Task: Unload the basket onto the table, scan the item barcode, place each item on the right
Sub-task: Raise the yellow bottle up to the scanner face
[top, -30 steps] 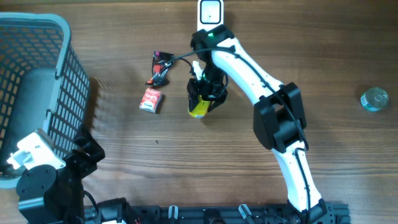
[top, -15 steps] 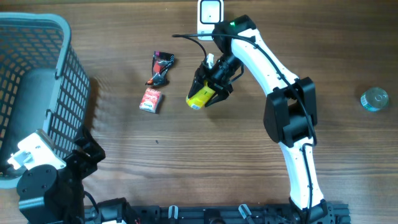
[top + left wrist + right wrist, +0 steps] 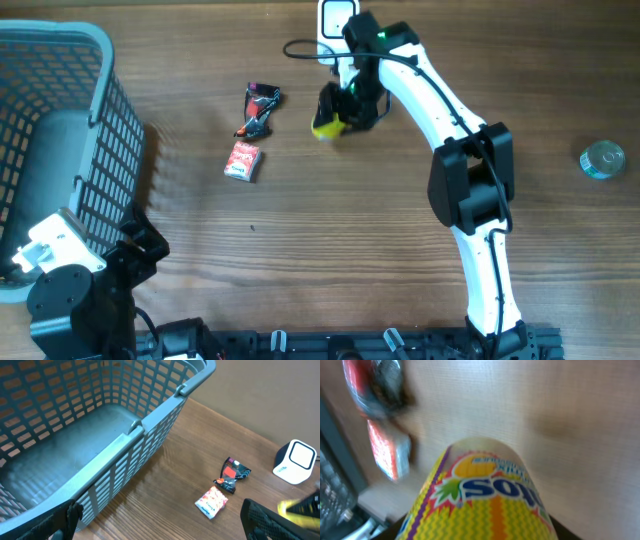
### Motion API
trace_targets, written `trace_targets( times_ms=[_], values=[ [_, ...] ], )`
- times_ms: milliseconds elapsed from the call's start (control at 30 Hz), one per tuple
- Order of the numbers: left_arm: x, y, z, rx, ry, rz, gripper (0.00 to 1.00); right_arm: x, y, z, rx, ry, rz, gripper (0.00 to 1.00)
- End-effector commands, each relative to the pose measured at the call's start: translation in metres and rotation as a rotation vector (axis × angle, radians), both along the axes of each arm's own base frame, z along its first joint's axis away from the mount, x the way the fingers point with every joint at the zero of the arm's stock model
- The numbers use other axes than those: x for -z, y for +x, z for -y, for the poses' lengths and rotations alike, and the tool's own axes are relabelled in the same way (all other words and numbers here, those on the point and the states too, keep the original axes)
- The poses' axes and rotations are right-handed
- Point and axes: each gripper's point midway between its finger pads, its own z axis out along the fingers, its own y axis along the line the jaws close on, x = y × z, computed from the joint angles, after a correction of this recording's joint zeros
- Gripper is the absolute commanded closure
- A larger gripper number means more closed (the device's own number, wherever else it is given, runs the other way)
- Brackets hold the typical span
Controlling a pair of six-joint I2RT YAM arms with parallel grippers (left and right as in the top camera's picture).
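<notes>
Right arm (image 3: pixel 440 105) stretched to scanner (image 3: pixel 338 18), right gripper (image 3: pixel 337 113) clamping yellow can (image 3: pixel 324 128) (tilted), left gripper (image 3: pixel 161 510) agape.

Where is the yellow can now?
Overhead view: the yellow can is in the right gripper, just below the white scanner, right of the black wrapper.

The right arm (image 3: pixel 440 105) has white shells between bulky black joints, with a green light (image 3: pixel 380 38) at 12 o'clock beside a looping black cable (image 3: pixel 298 45). At 7 o'clock, the left arm (image 3: pixel 70 300) is black with a white block (image 3: pixel 45 250). The left end effector (image 3: pixel 160 510) has black fingers (image 3: pixel 265 520).
</notes>
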Motion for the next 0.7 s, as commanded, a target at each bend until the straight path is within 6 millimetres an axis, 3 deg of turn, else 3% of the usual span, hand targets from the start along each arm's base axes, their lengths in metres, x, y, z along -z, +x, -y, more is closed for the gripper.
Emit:
trace_targets(
  times_ms=[0, 133, 300, 400, 500, 667],
  values=[
    [0.002, 0.002, 0.003, 0.013, -0.019, 0.001, 0.0, -0.011, 0.045, 0.0, -0.053, -0.014, 0.244, 0.51],
    [0.002, 0.002, 0.003, 0.013, -0.019, 0.0, 0.0, -0.019, 0.104, 0.017, -0.054, -0.17, 0.547, 0.51],
    [0.002, 0.001, 0.003, 0.013, -0.019, -0.003, 0.0, -0.057, 0.168, 0.029, -0.012, -0.3, 0.884, 0.62],
    [0.004, 0.0, 0.003, 0.013, -0.02, -0.011, 0.0, -0.079, 0.19, 0.03, 0.053, -0.311, 1.007, 0.62],
    [0.004, 0.0, 0.003, 0.013, -0.019, -0.011, 0.0, -0.089, 0.199, 0.027, 0.076, -0.292, 1.071, 0.61],
    [0.004, 0.0, 0.003, 0.016, -0.013, -0.013, 0.0, -0.088, 0.208, 0.025, 0.102, -0.283, 1.113, 0.6]
  ],
)
